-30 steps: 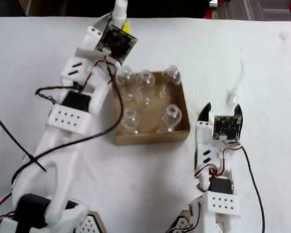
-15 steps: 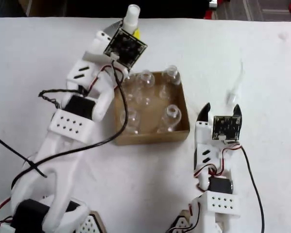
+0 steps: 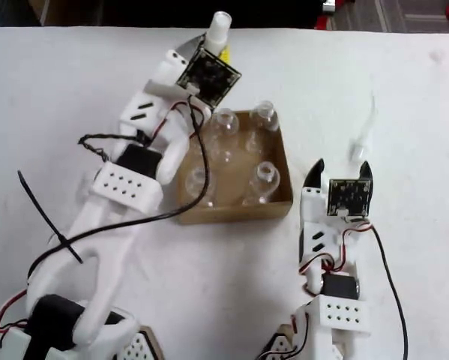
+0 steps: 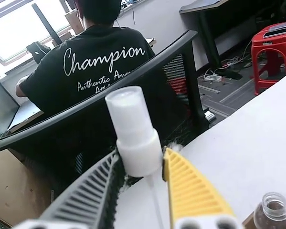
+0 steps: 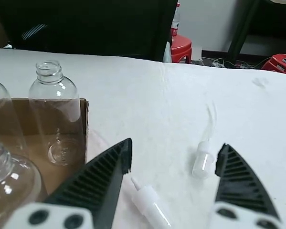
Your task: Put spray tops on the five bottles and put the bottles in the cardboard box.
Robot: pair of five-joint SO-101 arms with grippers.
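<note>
Left gripper [image 4: 139, 160] of mine is clamped on a top [image 4: 133, 131]: the grey finger presses one side of its white collar and the yellow finger presses the other side. The top stands upright, with its head above the fingers and its thin tube going down between them. Seen from above, this gripper hangs over the far part of the table [image 3: 404, 75], just beyond the far left corner of the box [image 3: 231, 211], and my left arm passes over the left edge of the box. In the box the bottles [image 3: 263, 178] stand upright with open necks. I can count four of them in the high view, two in the far row and two in the near row, and I cannot tell if the arm covers one more. My right gripper [image 3: 342, 169] is to the right of the box, near its near right corner and low over the table, and its two black fingers are wide apart and empty. A loose top [image 5: 203, 160] lies on the table just in front of the fingertips, with its tube pointing away from me, and it touches neither finger. A third top [image 5: 150, 205] lies flat on the table under this gripper, between the fingers, with its narrow end turned toward the box
</note>
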